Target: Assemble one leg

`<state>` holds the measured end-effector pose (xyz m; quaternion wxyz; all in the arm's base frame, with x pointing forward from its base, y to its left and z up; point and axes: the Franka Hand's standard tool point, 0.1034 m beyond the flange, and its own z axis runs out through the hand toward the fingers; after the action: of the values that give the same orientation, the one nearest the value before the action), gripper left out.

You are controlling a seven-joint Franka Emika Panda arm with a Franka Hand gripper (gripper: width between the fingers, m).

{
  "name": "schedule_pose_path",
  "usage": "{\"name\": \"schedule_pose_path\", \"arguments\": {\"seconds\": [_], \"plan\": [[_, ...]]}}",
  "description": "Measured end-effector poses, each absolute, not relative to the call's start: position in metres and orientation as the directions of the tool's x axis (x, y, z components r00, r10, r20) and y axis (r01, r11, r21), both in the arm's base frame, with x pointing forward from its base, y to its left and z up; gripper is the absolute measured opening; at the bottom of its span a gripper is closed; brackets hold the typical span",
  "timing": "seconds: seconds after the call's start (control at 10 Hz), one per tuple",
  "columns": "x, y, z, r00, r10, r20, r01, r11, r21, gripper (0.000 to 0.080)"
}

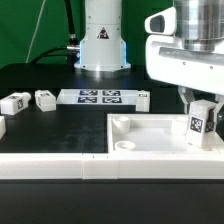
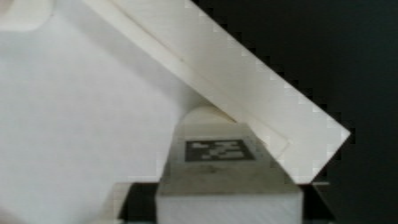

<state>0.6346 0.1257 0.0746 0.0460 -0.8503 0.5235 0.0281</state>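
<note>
White plastic sits in the tool's [image 1: 200,112] grip: it is closed on the leg [image 1: 201,122], a small cuboid block that hangs upright directly beneath the tool's bulky white housing. The black-and-white tag on the block's face is turned toward the exterior camera. In the wrist view the dark fingers [image 2: 139,205] press on either side of the block, and the tag shows between them.

Just under the tool lies the panel [image 1: 150,135], a large white square with a raised rim. The leg stands over the panel's corner at the exterior view's right. Whether its lower end touches the panel or hovers just clear of it cannot be told. In the wrist view the rim [image 2: 231,90] runs as a slanting ridge just past the block, with the panel's flat white surface spreading beside it.

Farther from the tool, toward the exterior view's left and a little behind, the marker board [image 1: 103,97] lies flat on the black bench [image 1: 60,125]. Beyond the board's far end, well apart from the tool, rest two loose tagged blocks: the nearer block [image 1: 46,98] and the farther block [image 1: 17,102]. Behind the board rises the arm's white base [image 1: 101,40]. A long white bar [image 1: 60,165] runs across the bench, in front of the panel.
</note>
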Motion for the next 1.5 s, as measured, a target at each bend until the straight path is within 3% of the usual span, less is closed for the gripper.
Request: {"name": "schedule_pose_path", "arguments": {"seconds": [0.2,0.5,0.6,0.7,0.8,0.9,1.1,1.5], "plan": [[0.6343,0.1298,0.0748,0.302,-0.945,-0.126,-0.953,-0.299,-0.039,0.0294],[0.6346,0.13,0.0742,0.325,-0.937,-0.13,-0.946,-0.322,-0.045,0.0294],[0.6375,0.129,0.0747,0.388,-0.913,-0.123,-0.922,-0.382,-0.07,0.0471],[0.6376,0.1281,0.075,0.511,-0.852,-0.112,-0.859,-0.505,-0.083,0.0587],[0.6364,0.1301,0.0767,0.651,-0.753,-0.09,-0.759,-0.649,-0.056,0.0587],[0.64,0.1319,0.0787,0.743,-0.664,-0.078,-0.669,-0.74,-0.068,0.0637],[0.6398,0.1314,0.08,0.901,-0.431,-0.058,-0.434,-0.899,-0.064,0.0647],[0.6408,0.1272,0.0795,0.997,-0.063,-0.032,-0.065,-0.996,-0.067,0.0649]]}}
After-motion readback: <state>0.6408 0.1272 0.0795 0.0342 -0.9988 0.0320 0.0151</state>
